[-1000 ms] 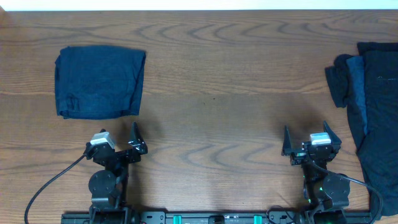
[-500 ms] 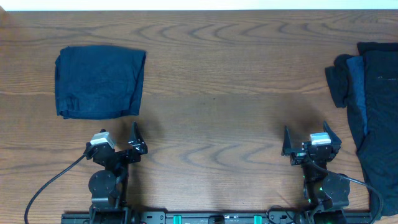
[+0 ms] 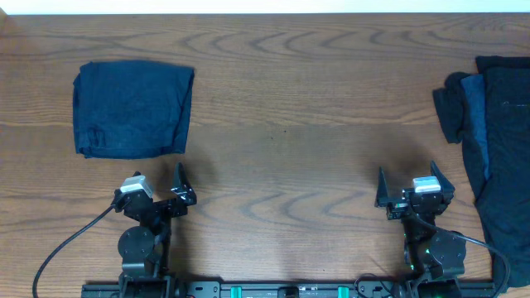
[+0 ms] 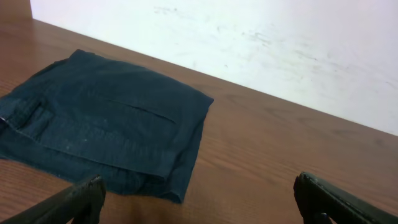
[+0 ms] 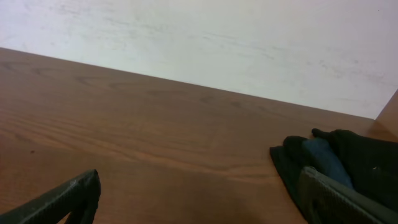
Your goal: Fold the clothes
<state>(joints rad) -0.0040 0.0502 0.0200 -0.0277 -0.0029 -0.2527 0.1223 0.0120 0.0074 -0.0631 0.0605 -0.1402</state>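
Note:
A folded navy garment (image 3: 132,109) lies flat at the table's back left; in the left wrist view this garment (image 4: 112,130) fills the left half. A rumpled heap of dark clothes (image 3: 495,157) lies along the right edge, and the right wrist view catches the heap's corner (image 5: 348,152). My left gripper (image 3: 157,180) hovers near the front edge, just in front of the folded garment, open and empty (image 4: 199,186). At the front right my right gripper (image 3: 407,178) is open too, with bare wood between its fingers (image 5: 200,183), left of the heap.
The brown wooden table (image 3: 281,99) runs to a white wall at the back. Both arm bases and a black cable (image 3: 66,248) sit along the front edge.

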